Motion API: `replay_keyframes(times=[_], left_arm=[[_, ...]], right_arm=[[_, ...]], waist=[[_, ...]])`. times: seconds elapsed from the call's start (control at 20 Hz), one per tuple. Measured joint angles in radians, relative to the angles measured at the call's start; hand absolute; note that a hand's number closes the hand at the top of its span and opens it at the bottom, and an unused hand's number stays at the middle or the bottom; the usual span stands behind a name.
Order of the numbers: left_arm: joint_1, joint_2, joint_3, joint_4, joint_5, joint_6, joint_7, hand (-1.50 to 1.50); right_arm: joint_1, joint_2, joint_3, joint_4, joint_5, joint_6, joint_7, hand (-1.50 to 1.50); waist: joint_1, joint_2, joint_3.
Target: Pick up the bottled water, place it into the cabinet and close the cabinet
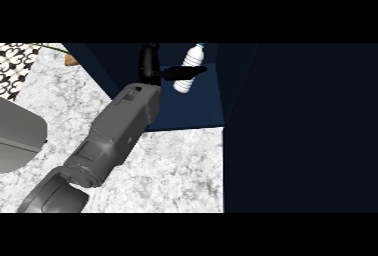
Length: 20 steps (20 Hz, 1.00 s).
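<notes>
The bottled water (193, 56) is white with a pale cap and stands tilted inside the open dark blue cabinet (199, 107) at the top middle. My right hand (156, 75) reaches up into the cabinet on its long grey forearm, which comes from the lower left. One black digit (184, 72) crosses the bottle's middle and the others (150, 55) stand up to its left. The bottle's lower end shows just below that digit. Whether the bottle rests on the cabinet floor cannot be told. My left hand does not show.
The cabinet's dark door (303, 125) stands open and fills the right side. White marble counter (177, 170) lies below the cabinet. A grey rounded body (18, 135) sits at the left edge. A brown pot (70, 60) and patterned tiles (15, 65) are at the upper left.
</notes>
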Motion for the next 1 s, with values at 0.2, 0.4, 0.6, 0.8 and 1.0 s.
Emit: replay_keyframes(times=[0.2, 0.4, 0.6, 0.8, 1.0], left_arm=[[-0.006, -0.020, 0.015, -0.016, 0.006, -0.039, -0.012, -1.50], [0.020, -0.027, 0.010, -0.061, 0.007, -0.062, 0.001, -1.50], [0.086, -0.035, -0.025, -0.141, 0.020, -0.052, 0.003, -1.50], [0.179, -0.038, -0.095, -0.264, 0.058, -0.059, 0.026, -1.50], [0.286, -0.039, -0.181, -0.424, 0.099, -0.079, 0.044, -1.50]], right_arm=[[0.018, 0.008, 0.012, -0.004, -0.003, -0.002, 0.007, -1.50], [0.022, 0.010, 0.000, -0.006, -0.007, -0.010, 0.020, -1.50], [0.043, 0.025, 0.033, -0.008, -0.005, -0.007, 0.017, -1.50], [0.032, 0.034, 0.049, -0.007, -0.003, -0.021, 0.032, -1.50], [0.023, 0.043, 0.070, -0.010, 0.002, -0.042, 0.051, -1.50]], waist=[[0.016, -0.009, 0.001], [0.038, -0.019, 0.001], [0.045, -0.026, 0.001], [0.052, -0.030, 0.001], [0.061, -0.032, 0.001]])
